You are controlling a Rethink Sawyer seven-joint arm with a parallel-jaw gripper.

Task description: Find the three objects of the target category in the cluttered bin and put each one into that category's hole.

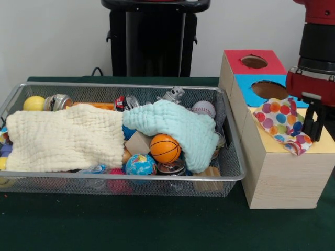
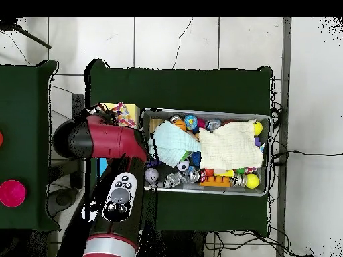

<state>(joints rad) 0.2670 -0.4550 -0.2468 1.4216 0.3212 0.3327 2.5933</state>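
Observation:
One white cloth with coloured polka dots [image 1: 283,123] lies crumpled on the yellow-topped wooden box [image 1: 285,175], right of the wire-mesh bin [image 1: 131,177]. It covers the place of that box's hole, which is hidden. My gripper [image 1: 313,128] hangs just right of the cloth, over the yellow top, at the cloth's edge. In the overhead view the cloth [image 2: 124,114] shows beside the red arm [image 2: 100,140], left of the bin [image 2: 208,112]; the gripper is hidden under the arm there. No other dotted cloth shows.
The bin holds a cream cloth [image 1: 65,138], a mint cloth [image 1: 178,125], a small basketball [image 1: 165,148], a globe ball [image 1: 140,164], a baseball [image 1: 203,109], cans and toys. The red-topped box [image 1: 253,61] and blue-topped box [image 1: 268,90] stand behind the yellow one.

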